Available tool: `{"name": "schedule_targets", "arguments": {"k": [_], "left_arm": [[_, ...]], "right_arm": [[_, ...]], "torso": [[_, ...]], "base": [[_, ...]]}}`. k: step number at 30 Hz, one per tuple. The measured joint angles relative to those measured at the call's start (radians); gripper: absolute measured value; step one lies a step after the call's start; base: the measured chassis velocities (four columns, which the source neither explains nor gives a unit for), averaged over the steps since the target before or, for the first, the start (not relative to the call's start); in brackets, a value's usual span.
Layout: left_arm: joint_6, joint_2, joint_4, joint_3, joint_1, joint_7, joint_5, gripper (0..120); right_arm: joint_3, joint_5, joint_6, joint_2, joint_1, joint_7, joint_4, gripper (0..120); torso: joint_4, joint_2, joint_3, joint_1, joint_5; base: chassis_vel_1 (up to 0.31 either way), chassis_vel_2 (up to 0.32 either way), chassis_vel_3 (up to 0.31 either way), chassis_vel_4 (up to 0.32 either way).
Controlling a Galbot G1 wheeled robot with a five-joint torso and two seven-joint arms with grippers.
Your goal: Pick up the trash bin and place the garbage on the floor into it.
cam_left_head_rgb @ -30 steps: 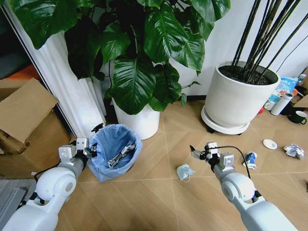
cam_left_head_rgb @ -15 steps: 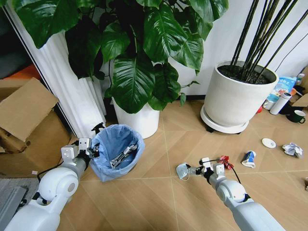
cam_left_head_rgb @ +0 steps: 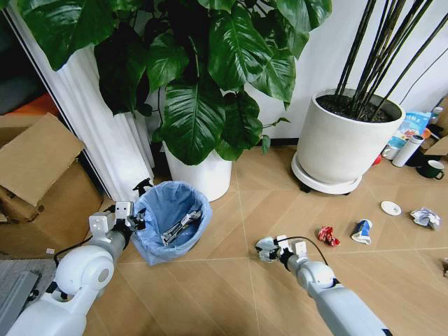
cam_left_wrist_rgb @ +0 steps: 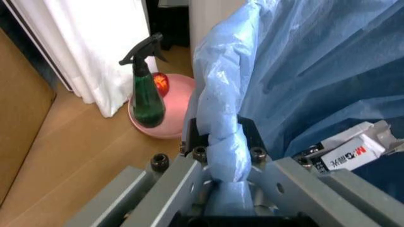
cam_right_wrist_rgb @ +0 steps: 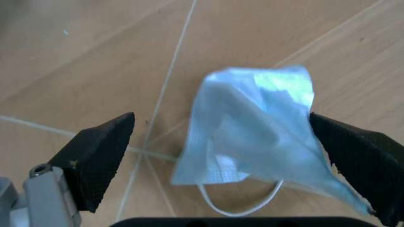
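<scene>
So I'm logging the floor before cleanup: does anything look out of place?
Yes: litter lies loose on the wood floor. A face mask sits between the open right gripper fingers; a red wrapper, crushed cup, white lid and crumpled paper lie beyond.

Probably a home: potted plants (cam_left_head_rgb: 210, 91), curtain (cam_left_head_rgb: 105, 119), wood floor (cam_left_head_rgb: 231, 280).
</scene>
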Motion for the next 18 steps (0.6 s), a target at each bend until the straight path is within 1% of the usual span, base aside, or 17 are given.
{"name": "schedule_targets", "arguments": {"k": [2,5,6,7,11,12,13,14,15,16,17,18], "left_arm": [[0.000,0.000,-0.001,-0.001,0.000,0.000,0.000,0],[-0.001,0.000,-0.002,-0.003,0.001,-0.001,0.000,0],[-0.001,0.000,-0.002,-0.003,0.001,-0.001,0.000,0],[-0.001,-0.002,-0.002,-0.003,0.001,-0.001,0.000,0],[-0.001,-0.005,-0.002,0.000,-0.001,-0.001,0.000,0],[-0.001,-0.005,-0.002,0.000,-0.001,-0.001,0.000,0],[-0.001,-0.005,-0.002,0.000,-0.002,-0.001,0.000,0],[-0.001,-0.004,-0.002,0.000,-0.002,-0.001,0.000,0],[-0.001,-0.004,-0.002,0.000,-0.002,-0.001,0.000,0],[-0.001,-0.002,-0.002,0.000,-0.003,-0.001,0.000,0],[-0.001,-0.002,-0.002,0.000,-0.003,-0.001,0.000,0],[-0.001,0.000,-0.003,0.000,-0.003,-0.001,0.000,0]], "right_arm": [[0.001,-0.010,0.004,0.006,0.005,-0.003,-0.016,100],[0.006,-0.016,0.014,0.013,0.010,-0.006,-0.038,93],[0.006,-0.016,0.014,0.013,0.010,-0.006,-0.038,93],[0.007,-0.016,0.015,0.013,0.009,-0.006,-0.037,86],[0.010,-0.024,0.022,0.019,0.004,-0.005,-0.044,69],[0.010,-0.024,0.022,0.019,0.004,-0.005,-0.044,69],[0.011,-0.025,0.025,0.021,0.003,-0.004,-0.046,66],[0.013,-0.027,0.028,0.023,0.002,-0.002,-0.048,59],[0.013,-0.027,0.028,0.023,0.002,-0.002,-0.048,59],[0.015,-0.029,0.031,0.024,0.002,0.000,-0.050,54],[0.016,-0.030,0.032,0.024,0.002,0.001,-0.050,52],[0.018,-0.030,0.034,0.024,0.001,0.003,-0.051,45]], "torso": [[0.0000,0.000,0.000,0.000,0.0001],[-0.0002,0.000,0.000,0.000,-0.0001],[-0.0002,0.000,0.000,0.000,-0.0001],[-0.0001,0.000,0.000,0.000,0.0000],[-0.0002,0.000,0.000,0.000,0.0001],[-0.0002,0.000,0.000,0.000,0.0001],[-0.0002,0.000,0.000,0.000,0.0001],[-0.0002,0.000,0.000,0.000,0.0000],[-0.0002,0.000,0.000,0.000,0.0000],[-0.0002,0.000,0.000,0.000,0.0001],[-0.0001,0.000,0.000,0.000,0.0001],[-0.0001,0.000,0.000,0.000,0.0000]], "base": [[0.000,0.000,0.000,0.000],[0.000,0.000,0.000,0.000],[0.000,0.000,0.000,0.000],[0.000,0.000,0.000,0.000],[0.000,0.000,0.000,0.000],[0.000,0.000,0.000,0.000],[0.000,0.000,0.000,0.000],[0.000,0.000,0.000,0.000],[0.000,0.000,0.000,0.000],[0.000,0.000,0.000,0.000],[0.000,0.000,0.000,0.000],[0.000,0.000,0.000,0.000]]}}
